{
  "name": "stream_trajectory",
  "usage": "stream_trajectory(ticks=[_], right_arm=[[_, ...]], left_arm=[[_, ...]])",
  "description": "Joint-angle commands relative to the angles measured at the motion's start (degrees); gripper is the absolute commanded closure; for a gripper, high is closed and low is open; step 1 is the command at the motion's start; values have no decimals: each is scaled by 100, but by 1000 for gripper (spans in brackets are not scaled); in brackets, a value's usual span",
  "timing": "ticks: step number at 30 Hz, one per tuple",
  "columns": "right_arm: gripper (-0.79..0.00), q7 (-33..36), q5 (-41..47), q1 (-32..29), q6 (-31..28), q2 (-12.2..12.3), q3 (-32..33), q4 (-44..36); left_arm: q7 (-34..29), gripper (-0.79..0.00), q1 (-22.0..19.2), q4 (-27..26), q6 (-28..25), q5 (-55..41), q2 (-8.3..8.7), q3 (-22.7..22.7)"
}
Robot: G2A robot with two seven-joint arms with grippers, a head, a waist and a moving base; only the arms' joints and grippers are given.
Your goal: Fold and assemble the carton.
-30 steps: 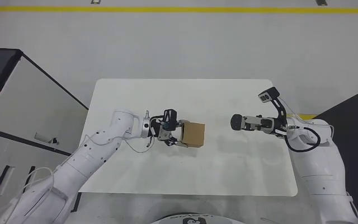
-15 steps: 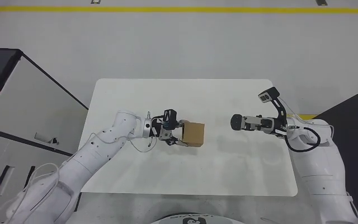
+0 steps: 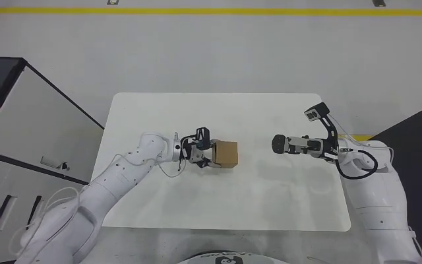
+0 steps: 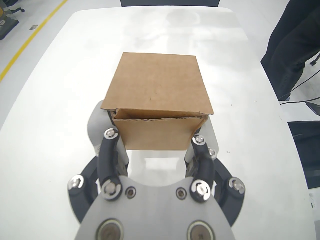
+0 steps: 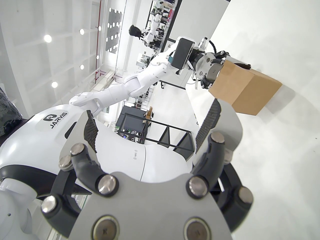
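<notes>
A small brown carton (image 3: 226,154) is held just above the white table (image 3: 165,119) near its middle, its flaps folded in. My left gripper (image 3: 211,156) is at the carton's left end, shut on it with one finger against each side wall. In the left wrist view the carton (image 4: 157,88) fills the gap between the fingers (image 4: 98,116) of that gripper (image 4: 153,128). My right gripper (image 3: 277,144) hovers to the carton's right, apart from it, open and holding nothing. From the right wrist I see my own gripper (image 5: 152,116), the carton (image 5: 246,89) and the left gripper (image 5: 212,68).
Bare table surface lies all around the carton. A dark panel (image 3: 39,125) stands off the table's right edge. A person in dark clothes (image 4: 297,33) stands beside the table's edge, not touching anything.
The left gripper has turned the carton slightly and drawn it a little toward the table's back and left; its edges now run square to the table. The right arm has not moved.
</notes>
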Motion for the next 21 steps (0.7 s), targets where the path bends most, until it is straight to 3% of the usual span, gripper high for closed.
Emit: stream_trajectory(ticks=[1,21], right_arm=[[-785,0,0,0,0,0,0,0],[-785,0,0,0,0,0,0,0]], left_arm=[[174,0,-47,191,16,36,-63,75],[700,0,-417,1456,77,180,-593,508]])
